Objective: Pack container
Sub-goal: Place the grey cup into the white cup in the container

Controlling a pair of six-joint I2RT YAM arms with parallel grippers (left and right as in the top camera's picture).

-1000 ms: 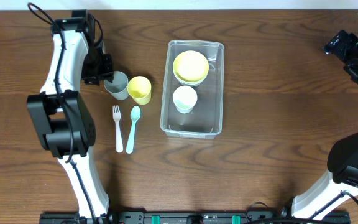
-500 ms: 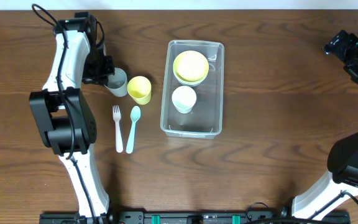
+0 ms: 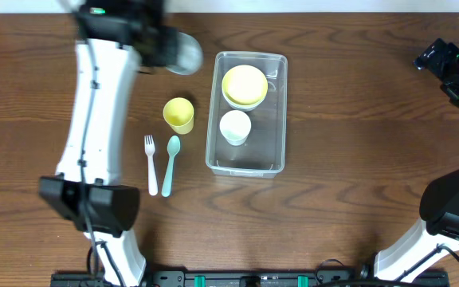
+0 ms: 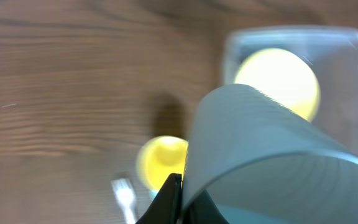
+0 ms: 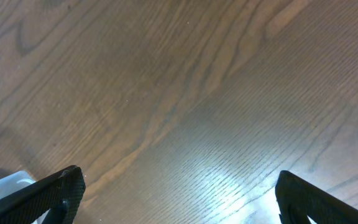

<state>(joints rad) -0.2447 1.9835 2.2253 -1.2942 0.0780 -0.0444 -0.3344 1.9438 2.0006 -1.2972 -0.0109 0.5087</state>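
Observation:
The clear plastic container (image 3: 277,119) stands at the table's middle, holding a yellow bowl (image 3: 244,84) and a white cup (image 3: 235,126). My left gripper (image 3: 159,44) is shut on a grey cup (image 3: 183,51) and holds it raised, blurred, just left of the container's far end. In the left wrist view the grey cup (image 4: 272,155) fills the foreground, pinched on its rim by my finger (image 4: 173,202), with the container (image 4: 353,50) and yellow bowl (image 4: 278,78) beyond. My right gripper (image 3: 453,72) is open and empty at the far right.
A yellow cup (image 3: 179,115) lies on the table left of the container, also in the left wrist view (image 4: 160,162). A white fork (image 3: 151,163) and a teal spoon (image 3: 170,164) lie side by side below it.
My left gripper has lifted the grey cup off the table beside the yellow cup and carried it up and right toward the container. The right arm has not moved.

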